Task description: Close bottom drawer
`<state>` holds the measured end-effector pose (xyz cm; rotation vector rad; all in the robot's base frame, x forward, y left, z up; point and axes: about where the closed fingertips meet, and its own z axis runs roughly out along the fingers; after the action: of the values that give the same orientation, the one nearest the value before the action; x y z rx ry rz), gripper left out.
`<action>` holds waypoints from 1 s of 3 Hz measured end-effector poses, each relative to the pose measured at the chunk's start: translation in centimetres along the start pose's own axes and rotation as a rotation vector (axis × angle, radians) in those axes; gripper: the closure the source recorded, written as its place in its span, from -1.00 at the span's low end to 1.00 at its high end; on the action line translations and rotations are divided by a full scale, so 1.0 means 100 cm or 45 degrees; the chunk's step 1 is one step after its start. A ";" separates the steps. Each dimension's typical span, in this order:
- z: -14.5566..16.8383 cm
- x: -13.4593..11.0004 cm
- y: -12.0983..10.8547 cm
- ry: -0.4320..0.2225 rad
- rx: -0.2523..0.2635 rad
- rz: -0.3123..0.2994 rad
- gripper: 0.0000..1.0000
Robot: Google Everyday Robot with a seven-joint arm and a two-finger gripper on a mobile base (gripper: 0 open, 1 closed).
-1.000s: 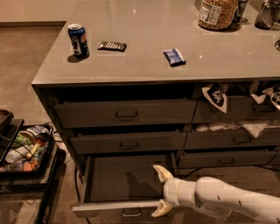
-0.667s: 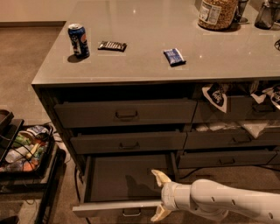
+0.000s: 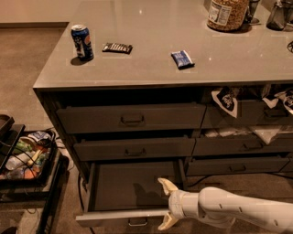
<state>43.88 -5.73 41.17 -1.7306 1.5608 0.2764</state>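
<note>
The bottom drawer (image 3: 128, 187) of the left stack stands pulled far out, with a bare dark inside. Its small metal pull (image 3: 137, 223) shows on the front at the lower edge of the view. My gripper (image 3: 164, 204) comes in from the lower right on a white arm (image 3: 229, 211). It is open at the drawer's front right. One cream fingertip (image 3: 165, 185) is over the drawer's inside and the other (image 3: 165, 222) is outside the drawer front, right of the pull. The gripper holds nothing.
Two more drawers (image 3: 132, 119) sit above it, slightly ajar. The right stack (image 3: 247, 137) has cloth and paper spilling out. The counter holds a blue can (image 3: 82, 42), a dark bar (image 3: 117, 47), a blue packet (image 3: 182, 59) and a jar (image 3: 228, 13). A cart of snacks (image 3: 25, 155) stands at the left.
My gripper and arm have shifted slightly to the left along the drawer front. The drawer is open as far as before.
</note>
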 end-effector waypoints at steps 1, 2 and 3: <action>0.032 0.037 0.022 -0.013 -0.021 -0.003 -1.00; 0.053 0.069 0.052 -0.017 -0.028 0.032 -1.00; 0.068 0.086 0.074 0.009 -0.037 0.064 -1.00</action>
<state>41.21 -7.29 28.25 -1.7182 1.6149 0.3199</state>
